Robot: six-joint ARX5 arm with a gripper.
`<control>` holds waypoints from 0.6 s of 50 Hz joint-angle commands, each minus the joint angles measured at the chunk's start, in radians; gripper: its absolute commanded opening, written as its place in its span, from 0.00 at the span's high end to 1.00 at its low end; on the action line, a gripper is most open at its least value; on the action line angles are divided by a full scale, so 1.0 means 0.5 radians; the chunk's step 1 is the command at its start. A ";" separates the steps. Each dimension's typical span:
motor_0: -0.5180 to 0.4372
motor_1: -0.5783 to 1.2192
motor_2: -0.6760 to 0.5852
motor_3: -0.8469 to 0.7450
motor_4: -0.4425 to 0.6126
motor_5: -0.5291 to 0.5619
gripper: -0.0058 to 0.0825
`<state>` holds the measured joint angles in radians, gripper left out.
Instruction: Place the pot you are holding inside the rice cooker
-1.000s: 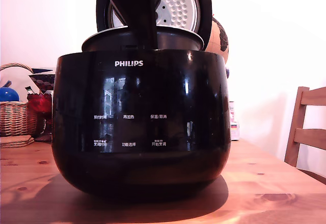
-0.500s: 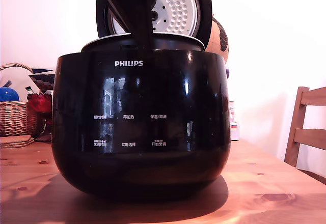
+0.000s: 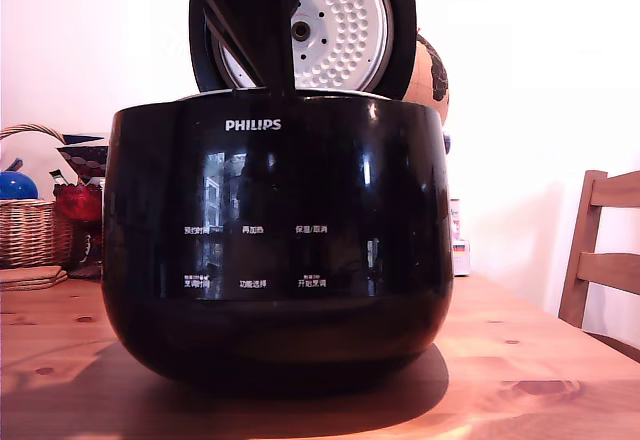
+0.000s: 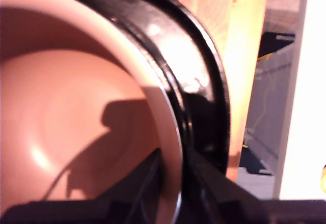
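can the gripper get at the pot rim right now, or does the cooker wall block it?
Likely yes: the fingers already straddle the pot rim, one inside, one between rim and rice cooker wall.

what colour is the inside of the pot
Pale pinkish-tan, seen best in the wrist view: the pot.

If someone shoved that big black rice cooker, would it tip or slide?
The rice cooker probably slides rather than tips: it looks wide, squat and heavy, sitting low on the wooden table. Its rounded underside might let it rock slightly. The open lid standing upright could shift weight backward.
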<state>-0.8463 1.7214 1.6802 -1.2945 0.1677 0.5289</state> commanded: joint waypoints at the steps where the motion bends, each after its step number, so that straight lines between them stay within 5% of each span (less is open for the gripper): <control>1: -0.016 0.009 0.007 -0.058 0.060 -0.013 0.76; 16: -0.008 0.009 0.227 -0.117 0.070 -0.050 0.77; 24: 0.021 0.009 0.335 -0.121 -0.005 -0.051 0.96; 30: 0.089 0.009 0.370 -0.121 -0.092 -0.142 0.96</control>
<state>-0.8261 1.7214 1.8614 -1.3552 0.1467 0.4976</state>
